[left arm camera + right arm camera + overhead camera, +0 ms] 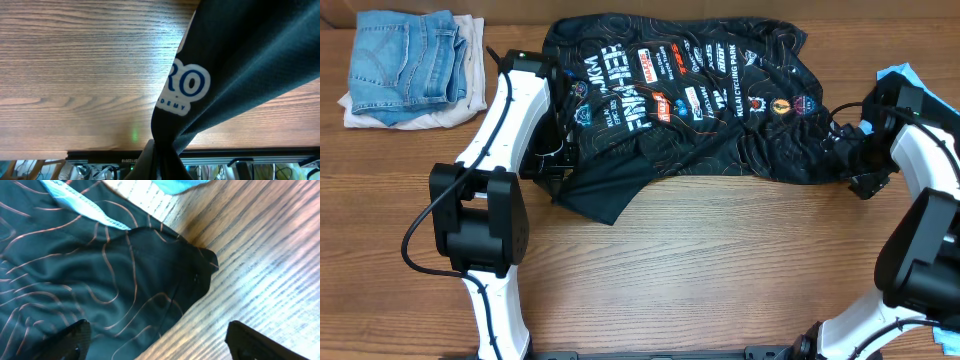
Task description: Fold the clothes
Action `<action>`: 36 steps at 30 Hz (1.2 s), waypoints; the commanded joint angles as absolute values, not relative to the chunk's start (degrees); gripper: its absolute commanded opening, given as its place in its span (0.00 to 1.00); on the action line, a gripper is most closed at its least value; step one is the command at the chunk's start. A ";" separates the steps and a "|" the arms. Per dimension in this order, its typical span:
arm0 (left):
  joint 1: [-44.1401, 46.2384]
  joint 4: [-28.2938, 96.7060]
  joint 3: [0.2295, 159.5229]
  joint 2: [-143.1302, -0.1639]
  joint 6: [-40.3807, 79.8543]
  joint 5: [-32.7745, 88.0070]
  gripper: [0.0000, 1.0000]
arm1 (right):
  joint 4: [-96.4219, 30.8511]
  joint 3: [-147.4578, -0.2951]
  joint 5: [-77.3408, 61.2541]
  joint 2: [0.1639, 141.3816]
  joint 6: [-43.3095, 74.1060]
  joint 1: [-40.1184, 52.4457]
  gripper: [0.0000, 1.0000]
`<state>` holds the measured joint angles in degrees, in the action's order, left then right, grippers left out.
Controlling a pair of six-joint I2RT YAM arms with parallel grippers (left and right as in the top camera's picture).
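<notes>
A black sports jersey point(700, 100) with thin contour lines, sponsor logos and white "FINISHER" lettering lies spread across the far middle of the table. My left gripper point(558, 160) is at its left edge, shut on a bunch of the black fabric point(165, 150); a white-and-blue logo point(186, 85) hangs in front of the wrist camera. My right gripper point(852, 160) is open above the jersey's right corner point(165, 270), with fingers either side of the hem. A light-blue garment edge point(902, 74) pokes out at the far right, and shows in the right wrist view point(170, 186).
A folded pile with blue jeans point(405, 55) on a pale garment point(460, 100) lies at the far left corner. A loose dark flap of the jersey point(610, 190) hangs toward the table's middle. Bare wood point(700, 270) lies in front.
</notes>
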<state>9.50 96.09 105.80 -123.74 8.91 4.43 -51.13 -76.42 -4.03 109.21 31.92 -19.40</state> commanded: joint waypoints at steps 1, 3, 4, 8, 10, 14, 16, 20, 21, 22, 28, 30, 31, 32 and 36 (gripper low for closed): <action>9.34 95.81 106.54 -121.47 9.43 4.05 0.04 | -50.63 -76.18 -3.33 112.01 33.10 -19.46 0.86; 9.34 95.81 106.54 -121.47 9.43 4.05 0.04 | -50.61 -76.18 -3.70 112.75 33.10 -19.46 0.82; 9.34 95.79 106.54 -121.47 9.43 4.05 0.04 | -50.61 -76.18 -3.77 113.06 33.12 -19.46 0.81; 9.37 95.77 106.54 -121.47 9.41 4.05 0.04 | -50.35 -76.18 -3.68 114.15 33.30 -19.46 0.71; 9.37 95.68 106.54 -121.47 9.41 4.05 0.04 | -49.71 -76.18 -3.68 114.59 33.30 -19.46 0.63; 9.34 95.55 106.54 -121.47 9.43 4.08 0.04 | -48.21 -76.18 -3.66 114.72 33.30 -19.49 0.49; 9.34 95.59 106.54 -121.47 9.41 4.51 0.04 | -47.90 -76.20 -3.66 114.72 33.32 -19.49 0.38; 9.37 96.88 106.54 -121.45 9.43 6.04 0.04 | -47.88 -76.25 -2.48 114.72 34.30 -19.49 0.11; 9.37 96.88 106.54 -121.45 9.41 6.04 0.04 | -47.92 -76.25 -1.85 114.72 34.70 -19.49 0.06; 9.39 96.88 106.54 -121.36 9.50 6.11 0.04 | -48.07 -76.25 -1.37 114.67 35.22 -19.49 0.04; 9.41 96.88 106.54 -119.46 10.33 8.43 0.04 | -51.33 -76.25 0.23 112.16 39.33 -19.46 0.04; 9.41 96.88 106.54 -117.47 11.11 8.40 0.04 | -52.23 -76.27 0.62 110.15 39.53 -19.49 0.04; 9.41 96.88 106.52 -116.07 11.79 8.38 0.04 | -52.77 -76.27 0.71 108.97 39.53 -19.49 0.04; 9.41 96.88 106.50 -114.76 12.27 8.40 0.04 | -53.49 -76.27 1.04 107.44 39.79 -19.49 0.04; 9.41 96.88 105.73 -108.38 12.97 8.43 0.04 | -57.36 -76.29 3.05 102.08 40.60 -19.49 0.04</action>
<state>9.50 96.60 105.80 -115.15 10.92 7.51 -56.03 -76.31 0.30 108.60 39.18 -19.40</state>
